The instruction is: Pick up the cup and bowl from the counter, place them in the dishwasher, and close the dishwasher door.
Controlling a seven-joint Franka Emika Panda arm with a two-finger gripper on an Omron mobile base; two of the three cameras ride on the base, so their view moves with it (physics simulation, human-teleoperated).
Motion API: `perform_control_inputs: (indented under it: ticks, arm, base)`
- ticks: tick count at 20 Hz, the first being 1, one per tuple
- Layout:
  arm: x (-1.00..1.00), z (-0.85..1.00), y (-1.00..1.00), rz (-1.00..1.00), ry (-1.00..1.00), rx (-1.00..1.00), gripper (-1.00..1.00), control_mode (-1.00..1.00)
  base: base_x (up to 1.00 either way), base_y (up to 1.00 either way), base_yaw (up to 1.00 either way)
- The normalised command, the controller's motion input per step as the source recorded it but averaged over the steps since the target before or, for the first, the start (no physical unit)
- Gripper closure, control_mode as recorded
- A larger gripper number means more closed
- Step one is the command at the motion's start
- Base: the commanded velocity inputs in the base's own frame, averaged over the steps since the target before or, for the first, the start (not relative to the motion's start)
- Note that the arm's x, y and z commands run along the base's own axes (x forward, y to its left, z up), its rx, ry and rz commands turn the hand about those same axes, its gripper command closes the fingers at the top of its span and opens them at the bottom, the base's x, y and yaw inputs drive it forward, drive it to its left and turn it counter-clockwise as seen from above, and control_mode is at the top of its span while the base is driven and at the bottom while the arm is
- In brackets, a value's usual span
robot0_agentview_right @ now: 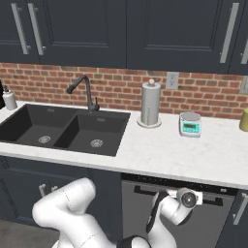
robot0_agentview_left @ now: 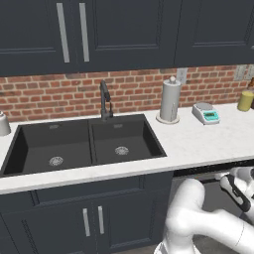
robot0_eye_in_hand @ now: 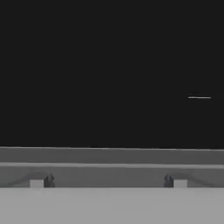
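The gripper [robot0_eye_in_hand: 108, 180] has its two grey fingertips [robot0_eye_in_hand: 48, 180] far apart, near the left and right sides of the hand view, so it is wide open and nothing is between them. In front of it there is a flat, very dark surface very close to the camera, with one thin light line on the right; I cannot tell for sure what this surface is. In the right base view the arm bends low in front of the dishwasher [robot0_agentview_right: 174, 213], which is under the counter [robot0_agentview_right: 169, 150] to the right of the black double sink [robot0_agentview_right: 63, 128]. The dishwasher door [robot0_agentview_right: 145, 218] looks upright and closed or almost closed, with a dark gap under the counter edge. On the white counter stand a paper towel holder [robot0_agentview_right: 150, 104], just right of the sink, and a small kitchen scale [robot0_agentview_right: 190, 124] further right. An olive-yellow cylinder [robot0_agentview_left: 245, 100] stands at the far right near the brick wall. A pale grey container [robot0_agentview_left: 3, 124] is at the left of the sink. The cup and the bowl I cannot find on the counter.
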Motion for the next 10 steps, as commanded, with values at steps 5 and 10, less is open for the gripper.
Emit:
perform_control_inputs:
  ticks: [5,10]
  arm:
    - [0.29,-0.35,0.00,0.01,-0.09,0.09,-1.00,-1.00]
    - [0.58,-0.59,0.00,0.00,-0.18,0.09,-1.00,-1.00]
  base:
    - [0.00,0.00,0.00]
    - [0.00,0.00,0.00]
